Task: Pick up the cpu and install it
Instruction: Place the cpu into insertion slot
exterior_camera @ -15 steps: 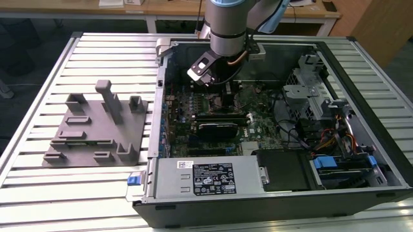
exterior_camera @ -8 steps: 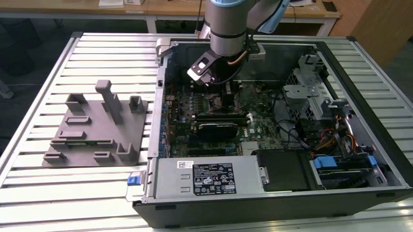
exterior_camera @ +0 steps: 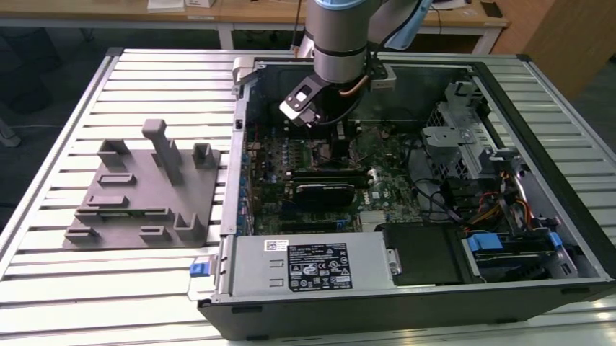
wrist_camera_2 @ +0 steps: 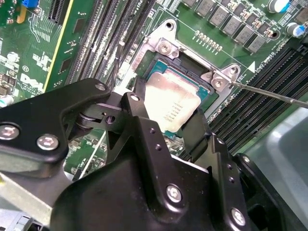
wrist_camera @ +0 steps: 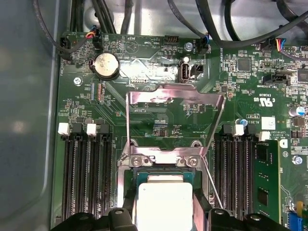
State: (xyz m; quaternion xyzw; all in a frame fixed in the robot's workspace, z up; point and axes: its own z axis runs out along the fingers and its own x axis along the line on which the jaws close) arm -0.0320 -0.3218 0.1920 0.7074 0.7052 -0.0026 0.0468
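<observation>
The cpu [wrist_camera_2: 169,98], a flat square chip with a shiny silver top, sits level over the dark metal-framed socket [wrist_camera_2: 166,45] on the green motherboard. My gripper [wrist_camera_2: 166,118] reaches down into the open computer case [exterior_camera: 539,108], and its two black fingers [wrist_camera_2: 137,103] press against opposite edges of the chip. In the first wrist view the cpu [wrist_camera: 164,204] lies between the fingers, just below the socket's frame [wrist_camera: 163,161]. The socket's load plate [wrist_camera: 175,96] is swung up and open. The thin lever rod [wrist_camera_2: 269,94] stands free beside it.
Black memory slots [wrist_camera: 82,178] flank the socket on both sides. Cables [exterior_camera: 433,194], a drive cage [exterior_camera: 462,137] and the power supply [exterior_camera: 308,263] crowd the case. On the slatted table at the exterior view's left stands a grey plastic fixture [exterior_camera: 144,194] with several blocks.
</observation>
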